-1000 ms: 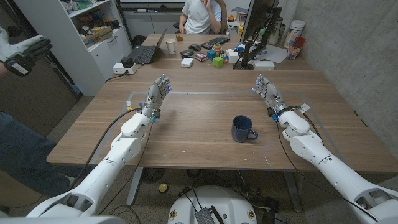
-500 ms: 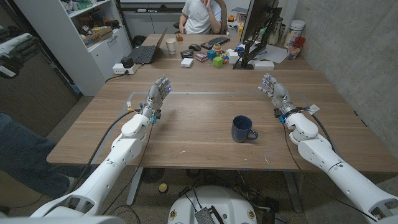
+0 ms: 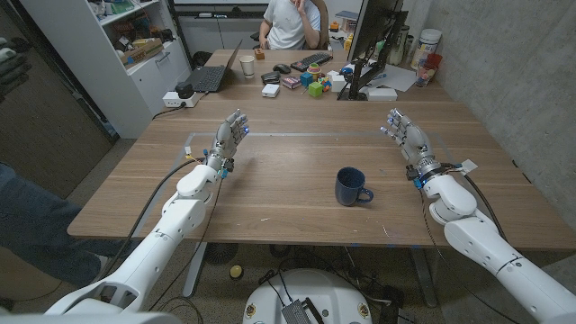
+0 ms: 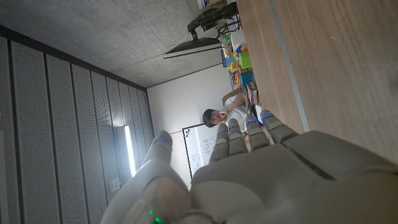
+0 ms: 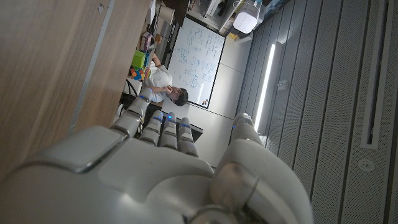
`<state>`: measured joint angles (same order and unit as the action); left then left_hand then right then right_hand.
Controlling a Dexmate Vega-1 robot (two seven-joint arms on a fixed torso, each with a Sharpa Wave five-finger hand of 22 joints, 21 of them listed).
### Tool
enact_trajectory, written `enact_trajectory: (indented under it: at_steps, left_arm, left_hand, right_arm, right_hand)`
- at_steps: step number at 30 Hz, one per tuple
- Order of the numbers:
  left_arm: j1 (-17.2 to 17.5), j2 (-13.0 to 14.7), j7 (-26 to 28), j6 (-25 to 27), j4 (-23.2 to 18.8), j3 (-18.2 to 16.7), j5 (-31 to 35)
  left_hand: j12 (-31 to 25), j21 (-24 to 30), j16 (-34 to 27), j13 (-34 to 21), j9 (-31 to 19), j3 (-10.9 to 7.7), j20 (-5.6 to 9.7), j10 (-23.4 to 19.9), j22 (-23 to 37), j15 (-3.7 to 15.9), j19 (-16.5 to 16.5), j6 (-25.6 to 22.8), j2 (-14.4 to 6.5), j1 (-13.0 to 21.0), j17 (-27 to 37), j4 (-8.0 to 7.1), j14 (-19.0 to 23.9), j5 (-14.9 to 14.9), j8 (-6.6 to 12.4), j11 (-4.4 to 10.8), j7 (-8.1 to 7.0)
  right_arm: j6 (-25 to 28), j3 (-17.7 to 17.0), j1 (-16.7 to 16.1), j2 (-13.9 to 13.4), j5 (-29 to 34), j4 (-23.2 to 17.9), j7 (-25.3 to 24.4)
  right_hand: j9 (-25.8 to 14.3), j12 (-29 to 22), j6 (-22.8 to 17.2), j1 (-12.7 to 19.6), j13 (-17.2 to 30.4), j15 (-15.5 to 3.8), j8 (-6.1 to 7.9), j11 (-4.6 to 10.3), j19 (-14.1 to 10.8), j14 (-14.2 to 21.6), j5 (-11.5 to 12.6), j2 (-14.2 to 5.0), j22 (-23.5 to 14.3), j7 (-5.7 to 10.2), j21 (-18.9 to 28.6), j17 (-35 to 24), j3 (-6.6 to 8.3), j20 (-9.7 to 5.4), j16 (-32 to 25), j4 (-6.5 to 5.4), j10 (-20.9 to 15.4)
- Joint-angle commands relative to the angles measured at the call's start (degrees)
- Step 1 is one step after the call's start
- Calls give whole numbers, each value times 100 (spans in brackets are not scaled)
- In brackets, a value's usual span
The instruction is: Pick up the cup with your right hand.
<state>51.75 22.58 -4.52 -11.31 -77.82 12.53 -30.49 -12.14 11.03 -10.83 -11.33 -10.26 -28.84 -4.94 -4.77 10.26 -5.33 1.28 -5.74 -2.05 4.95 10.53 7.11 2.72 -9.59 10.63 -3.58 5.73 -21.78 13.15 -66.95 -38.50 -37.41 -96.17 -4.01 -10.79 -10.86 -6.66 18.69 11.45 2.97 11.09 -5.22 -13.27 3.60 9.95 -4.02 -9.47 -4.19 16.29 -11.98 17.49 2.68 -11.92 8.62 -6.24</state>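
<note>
1. Your right hand [image 3: 407, 137] holds nothing, fingers spread, well right of the cup [image 3: 351, 187].
2. The cup stands upright on the surface [image 3: 288, 216], near centre, ungrasped.
3. Reach, grasp and lift all remain.

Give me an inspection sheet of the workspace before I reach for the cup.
Surface: wooden table, marked with tape lines.
Job's things: dark blue cup, upright, handle toward the robot's right, untouched.
Clutter: laptop, paper cup, coloured blocks, keyboard and monitor at the far end.
Hands: left hand and right hand both raised, fingers apart, holding nothing; the right hand is apart from the cup.
Cables: black cable along the left arm; power strip at the far left corner.
Surroundings: seated person behind the table; shelving on the left.
</note>
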Motion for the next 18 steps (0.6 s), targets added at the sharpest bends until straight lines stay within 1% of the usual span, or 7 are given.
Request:
enact_trajectory:
  at_steps: [1,8,12,14,16,17,18]
  left_arm:
    - [-120,-69,-106,38,78,76,39]
    - [-172,-82,-128,98,94,114,65]
    - [-220,-80,-130,148,113,131,87]
    - [-248,-77,-135,165,123,139,100]
    - [-281,-66,-153,189,135,151,115]
    - [-295,-62,-155,200,138,155,123]
    - [-311,-53,-165,212,142,160,131]
  left_hand:
    - [-25,22,-16,-11,-17,-55,-57,-50,11,-26,15,-35,-38,59,12,7,10,-30,40,9,-1]
    - [-27,22,-15,-11,-18,-60,-65,-56,11,-29,8,-44,-45,65,12,11,8,-31,42,-2,-2]
    - [-23,22,-15,-11,-18,-62,-61,-48,12,-37,4,-52,-48,67,12,12,10,-31,44,-14,3]
    - [-24,22,-15,-11,-18,-63,-61,-50,12,-42,2,-58,-50,69,12,13,10,-31,45,-21,6]
    - [-26,22,-14,-11,-18,-64,-65,-55,12,-41,-1,-60,-52,70,12,13,9,-31,45,-17,4]
    - [-26,21,-15,-12,-19,-65,-72,-56,12,-42,-4,-59,-53,71,12,14,10,-31,44,-19,4]
    - [-25,19,-15,-12,-19,-66,-93,-54,12,-41,-11,-62,-55,72,12,14,10,-31,45,-18,7]
  right_arm:
    - [-138,-329,-805,-301,156,-687,-178]
    - [-153,-571,-1298,-427,337,-949,-341]
    - [-295,-717,-1619,-369,418,-1052,-435]
    - [-335,-782,-1777,-347,481,-1137,-486]
    - [-315,-853,-1937,-377,556,-1244,-514]
    - [-309,-888,-2018,-386,600,-1300,-532]
    - [-296,-925,-2098,-405,623,-1354,-527]
  right_hand:
    - [-14,-37,-12,70,9,15,15,-40,-43,38,36,18,-24,-60,-36,-8,1,3,4,37,-25]
    - [-14,-39,-3,94,4,13,13,-47,-53,46,34,35,-24,-60,-53,0,-2,7,3,44,-28]
    - [-14,-40,2,127,0,4,13,-70,-88,71,34,49,-24,-71,-59,7,0,27,-4,55,-30]
    - [-18,-44,4,208,-4,10,19,-50,-184,125,38,56,-24,-71,-54,19,20,94,-19,82,-34]
    - [-25,-57,19,338,-4,19,26,-37,-309,224,43,66,-24,-78,-50,33,55,204,-48,117,-61]
    - [-30,-67,26,440,-3,31,33,-47,-420,271,42,78,-24,-84,-42,43,81,282,-57,136,-85]
    - [-33,-66,44,482,-1,27,29,-43,-467,273,42,84,-24,-96,-39,46,91,314,-54,142,-82]
